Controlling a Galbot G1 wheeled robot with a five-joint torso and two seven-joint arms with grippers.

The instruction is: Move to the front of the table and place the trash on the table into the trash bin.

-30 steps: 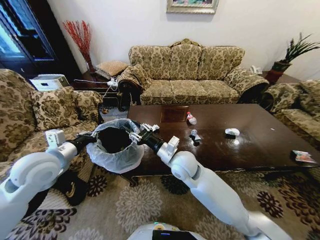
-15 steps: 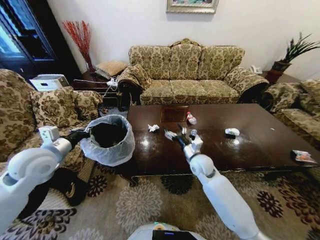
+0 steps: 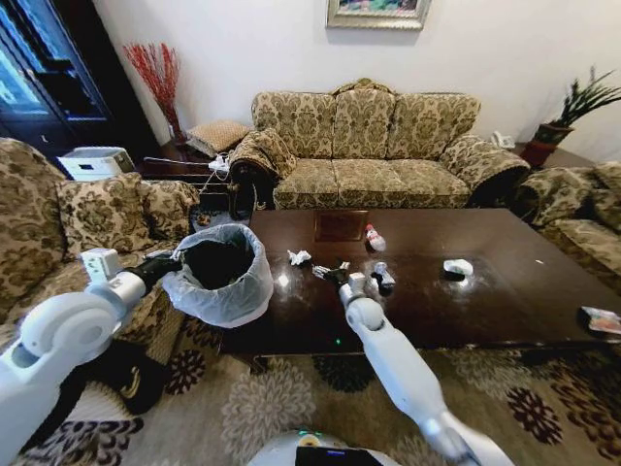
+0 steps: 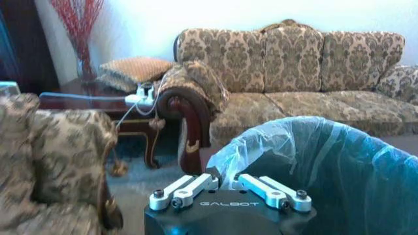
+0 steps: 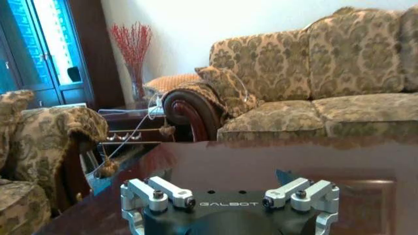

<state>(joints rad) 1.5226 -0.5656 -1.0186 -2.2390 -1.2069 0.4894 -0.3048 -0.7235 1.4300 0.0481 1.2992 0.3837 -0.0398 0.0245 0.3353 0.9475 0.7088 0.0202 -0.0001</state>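
Dark table (image 3: pixel 505 291) at frame centre carried your open, empty right gripper (image 3: pixel 328 272) while your left gripper (image 3: pixel 171 262) clamped the trash bin (image 3: pixel 221 303) rim at left.

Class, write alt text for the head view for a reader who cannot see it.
The right gripper hovers open over the dark table near a white paper scrap, with more trash scattered beyond. The left gripper holds the bag-lined trash bin at the table's end.

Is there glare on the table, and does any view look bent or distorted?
Head view: bright glare patches on the glossy table near the right gripper; walls and sofa bow outward like a wide lens. Right wrist view: the tabletop mirrors the sofa faintly.
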